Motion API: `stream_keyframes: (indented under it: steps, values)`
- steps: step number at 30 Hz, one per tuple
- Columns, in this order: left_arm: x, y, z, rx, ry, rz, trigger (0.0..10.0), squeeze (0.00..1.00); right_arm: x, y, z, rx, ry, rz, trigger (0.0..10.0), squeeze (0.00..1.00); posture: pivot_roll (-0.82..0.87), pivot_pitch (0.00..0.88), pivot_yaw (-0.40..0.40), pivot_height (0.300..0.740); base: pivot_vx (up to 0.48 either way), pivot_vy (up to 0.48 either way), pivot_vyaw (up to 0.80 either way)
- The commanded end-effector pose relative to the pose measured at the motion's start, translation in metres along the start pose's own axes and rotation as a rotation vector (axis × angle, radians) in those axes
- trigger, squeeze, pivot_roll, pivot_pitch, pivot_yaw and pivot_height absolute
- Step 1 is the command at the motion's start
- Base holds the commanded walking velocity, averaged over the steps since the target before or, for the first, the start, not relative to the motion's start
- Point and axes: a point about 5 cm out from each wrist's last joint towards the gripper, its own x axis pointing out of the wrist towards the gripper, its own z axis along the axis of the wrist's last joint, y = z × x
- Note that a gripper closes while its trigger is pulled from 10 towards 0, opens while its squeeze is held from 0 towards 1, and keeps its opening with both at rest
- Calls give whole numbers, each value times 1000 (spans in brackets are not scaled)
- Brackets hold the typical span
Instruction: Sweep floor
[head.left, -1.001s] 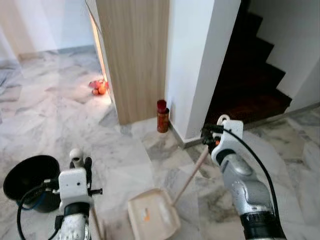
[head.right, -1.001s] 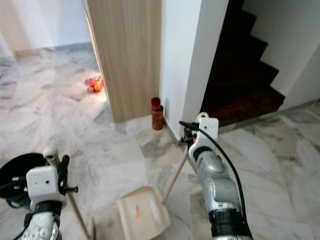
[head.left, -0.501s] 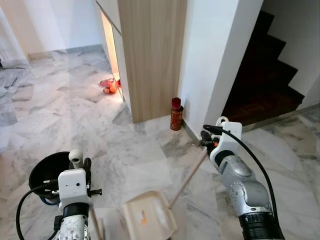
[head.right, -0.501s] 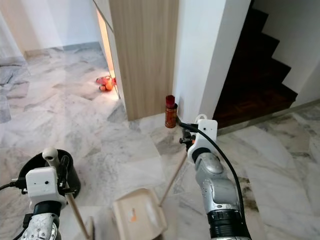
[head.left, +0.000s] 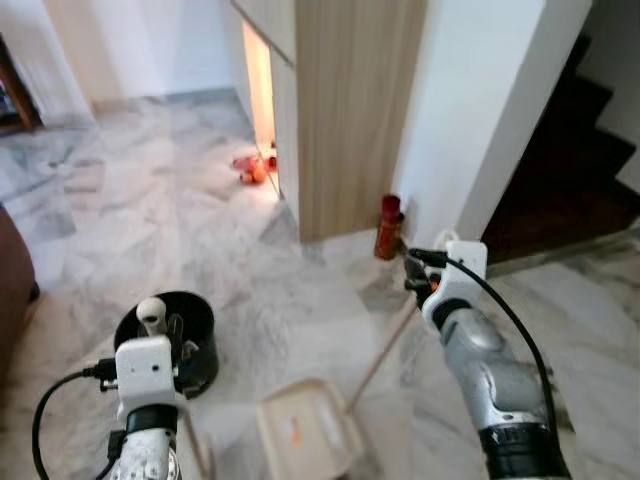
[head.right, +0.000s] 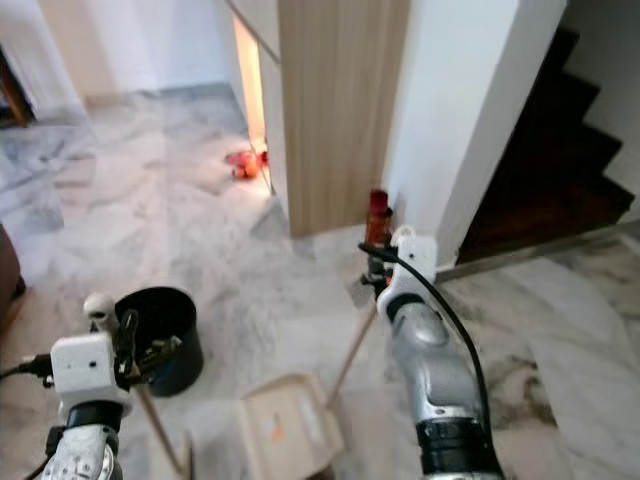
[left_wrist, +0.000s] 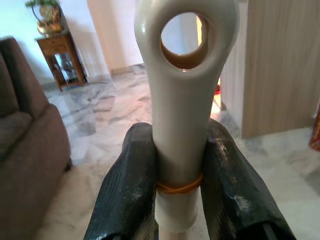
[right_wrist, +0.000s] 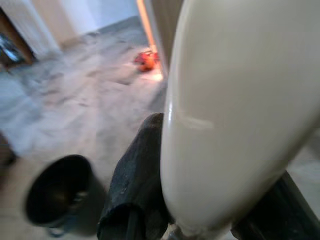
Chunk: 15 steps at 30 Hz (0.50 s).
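**Broom and dustpan in hand**

While the left gripper (left_wrist: 177, 165) clamps the cream broom handle (left_wrist: 182, 115), the right gripper (right_wrist: 200, 200) grips the dustpan handle (head.left: 385, 345); the dustpan (head.left: 305, 435) rests on marble floor (head.left: 150, 220), near a black bucket (head.left: 175, 335)

Grey-veined marble floor (head.left: 180, 220), black bucket (head.left: 168, 340), beige dustpan (head.left: 308, 438), red bottle (head.left: 387, 228), orange toys (head.left: 252, 168)
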Motion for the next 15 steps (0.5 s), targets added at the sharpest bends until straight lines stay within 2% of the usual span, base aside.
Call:
stream_keyframes:
  steps: [1,15]
  values:
    - [1,0,8,8,-33,4,10000,0,-2,-3,8,14,-37,-4,10000,0,-215,5,53,740,0,334,0]
    - [1,1,8,10,-30,4,10000,0,-2,-2,8,18,-34,0,10000,0,-211,6,53,740,0,329,0]
